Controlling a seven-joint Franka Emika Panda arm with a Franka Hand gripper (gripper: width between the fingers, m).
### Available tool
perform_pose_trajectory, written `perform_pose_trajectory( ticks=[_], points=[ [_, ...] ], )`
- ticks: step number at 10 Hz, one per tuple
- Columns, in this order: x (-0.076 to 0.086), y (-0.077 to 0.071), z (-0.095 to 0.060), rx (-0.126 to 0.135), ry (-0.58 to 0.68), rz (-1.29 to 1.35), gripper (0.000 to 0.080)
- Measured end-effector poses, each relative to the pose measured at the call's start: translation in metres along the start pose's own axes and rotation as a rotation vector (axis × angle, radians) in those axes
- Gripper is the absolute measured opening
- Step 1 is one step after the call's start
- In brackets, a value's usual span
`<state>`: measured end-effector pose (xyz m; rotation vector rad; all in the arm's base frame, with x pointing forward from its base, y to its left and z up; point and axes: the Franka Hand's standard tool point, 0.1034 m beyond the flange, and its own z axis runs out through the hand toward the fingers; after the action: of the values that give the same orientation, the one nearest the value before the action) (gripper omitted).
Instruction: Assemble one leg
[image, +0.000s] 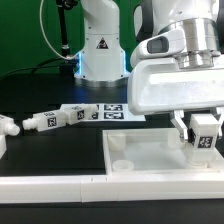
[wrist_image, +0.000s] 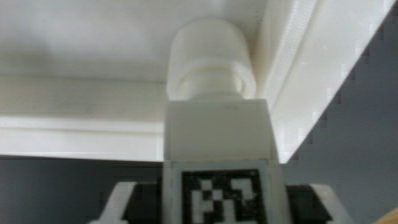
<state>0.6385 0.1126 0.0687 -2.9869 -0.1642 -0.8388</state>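
Black tabletop, green backdrop, claw pinching tagged leg over white panel.

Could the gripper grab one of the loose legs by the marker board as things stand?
Probably not yet: the gripper is shut on a leg at a corner of the panel. The loose legs lie in the open with nothing over them, so the way looks free once it lets go.
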Motion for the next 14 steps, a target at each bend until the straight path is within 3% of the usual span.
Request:
perform_pose_trajectory(
  ticks=[3, 4, 5, 6, 7, 8, 9, 12, 14],
  points=[
    [0.001, 0.001, 0.001, -0.002, 0.032, -0.001, 0.0281],
    [0.001, 0.001, 0.001, -0.002, 0.031, -0.001, 0.0355],
    [0.001, 0.001, 0.001, -0.002, 0.031, -0.001, 0.0355],
    [0.001, 0.001, 0.001, -0.002, 0.03, -0.001, 0.0538],
    [0.002, 0.0, 0.0, 0.0, 0.004, 0.002, 0.0538],
    [0.012, -0.007, -0.009, 0.006, -0.028, 0.01, 0.0626],
    [0.023, -0.009, -0.018, 0.01, -0.055, 0.011, 0.0642],
    [0.032, -0.001, -0.014, 0.012, -0.303, 0.029, 0.0648],
    [0.019, -0.004, -0.011, 0.011, -0.441, 0.051, 0.0649]
  ],
)
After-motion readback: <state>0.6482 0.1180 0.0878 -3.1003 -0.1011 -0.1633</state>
